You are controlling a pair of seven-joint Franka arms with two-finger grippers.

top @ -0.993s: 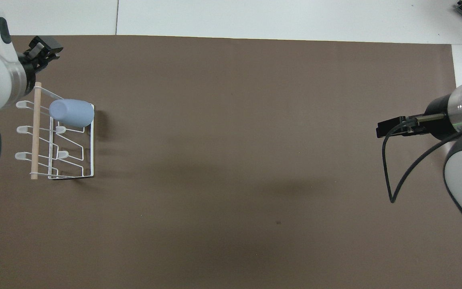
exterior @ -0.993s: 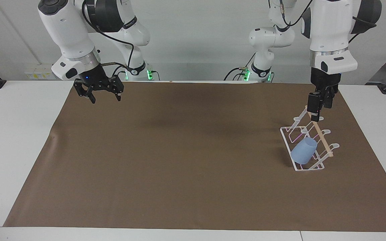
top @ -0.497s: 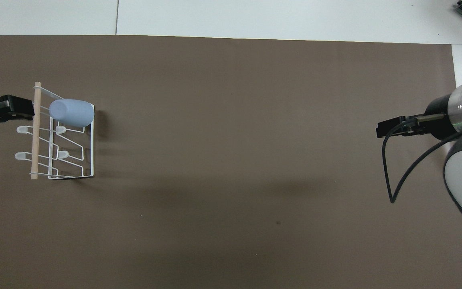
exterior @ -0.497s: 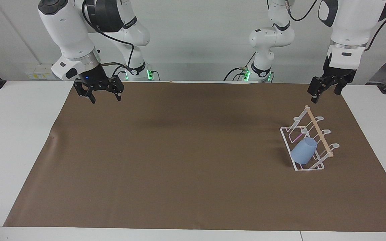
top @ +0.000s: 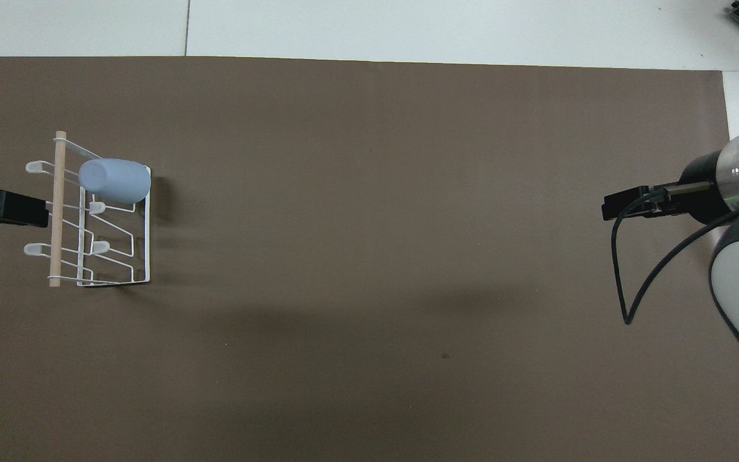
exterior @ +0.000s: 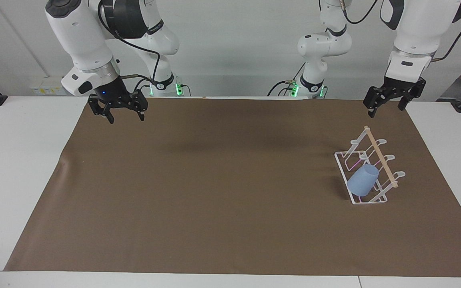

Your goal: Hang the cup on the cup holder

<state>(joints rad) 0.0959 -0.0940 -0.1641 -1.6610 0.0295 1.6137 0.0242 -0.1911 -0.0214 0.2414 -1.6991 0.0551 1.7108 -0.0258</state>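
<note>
- Light-blue, matte, tapered cup (exterior: 363, 181) hangs tilted on a slanted prong of the white wire cup holder with a wooden dowel on top (exterior: 377, 154), at the rack's end farther from the robots.
- Cup holder stands on the brown mat covering the surface (exterior: 214, 192), toward the left arm's end.
- Left claw (exterior: 388, 105) hangs in the air over the mat's edge, clear of the rack, fingers spread apart and empty.
- Right claw (exterior: 126, 116) waits over the mat at the right arm's end, fingers apart, holding nothing.
</note>
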